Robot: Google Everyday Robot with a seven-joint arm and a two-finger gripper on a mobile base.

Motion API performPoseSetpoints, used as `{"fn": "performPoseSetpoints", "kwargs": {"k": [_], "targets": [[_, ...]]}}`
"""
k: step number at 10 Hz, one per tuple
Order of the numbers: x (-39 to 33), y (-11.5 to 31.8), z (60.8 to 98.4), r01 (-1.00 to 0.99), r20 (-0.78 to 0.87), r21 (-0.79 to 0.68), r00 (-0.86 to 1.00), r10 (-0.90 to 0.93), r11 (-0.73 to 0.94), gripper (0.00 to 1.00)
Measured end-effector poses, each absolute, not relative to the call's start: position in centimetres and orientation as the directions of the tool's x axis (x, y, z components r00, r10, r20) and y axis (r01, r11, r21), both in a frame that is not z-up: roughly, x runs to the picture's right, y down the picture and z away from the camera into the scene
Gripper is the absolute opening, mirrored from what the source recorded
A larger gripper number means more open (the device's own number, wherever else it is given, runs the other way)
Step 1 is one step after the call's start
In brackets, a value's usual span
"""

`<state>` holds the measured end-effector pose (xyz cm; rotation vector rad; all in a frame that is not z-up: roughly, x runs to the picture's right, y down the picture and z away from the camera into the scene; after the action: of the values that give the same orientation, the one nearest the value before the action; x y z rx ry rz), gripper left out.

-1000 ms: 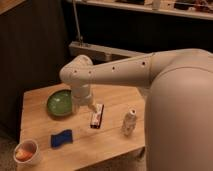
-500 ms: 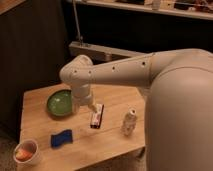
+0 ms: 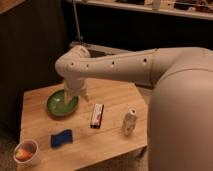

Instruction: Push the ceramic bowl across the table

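Jaws: spread open, gripping nothing, pointing down over bowl's right rim; contact w/ rim can't tell. Bowl [image 3: 57, 106]: green, upright, left-rear of bench [image 3: 112, 100]. Packet [image 3: 96, 115]: mid-bench, right of bowl. Can [image 3: 129, 122]: upright, right of packet. Sponge [image 3: 61, 138]: blue, nearer front. White bowl [image 3: 26, 151]: front-left corner, orange contents.

No text, brand or number can be read. The dark packet [image 3: 97, 115] and the small can [image 3: 129, 121] on the table [image 3: 115, 95] carry labels I cannot make out. The end effector [image 3: 76, 95], above the right rim of the ceramic bowl [image 3: 57, 105], bears nothing readable.
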<state>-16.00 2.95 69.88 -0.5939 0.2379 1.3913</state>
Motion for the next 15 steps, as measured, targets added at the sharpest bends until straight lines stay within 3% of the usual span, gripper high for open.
{"fn": "performPoseSetpoints", "kwargs": {"k": [2,6,8,9,15], "targets": [[-20.7,-0.8,70.7,-0.930,-0.414,-0.355,0.248,0.876,0.096,0.59],[-25.6,-3.9,73.3,-0.877,-0.335,-0.460,0.316,0.887,0.139,0.23],[-26.7,-3.0,75.5,-0.874,-0.345,-0.467,0.323,0.881,0.138,0.04],[-27.1,-2.3,76.9,-0.879,-0.351,-0.453,0.326,0.878,0.145,0.00],[-28.0,1.4,82.3,-0.908,-0.395,-0.385,0.324,0.859,0.166,0.00]]}}
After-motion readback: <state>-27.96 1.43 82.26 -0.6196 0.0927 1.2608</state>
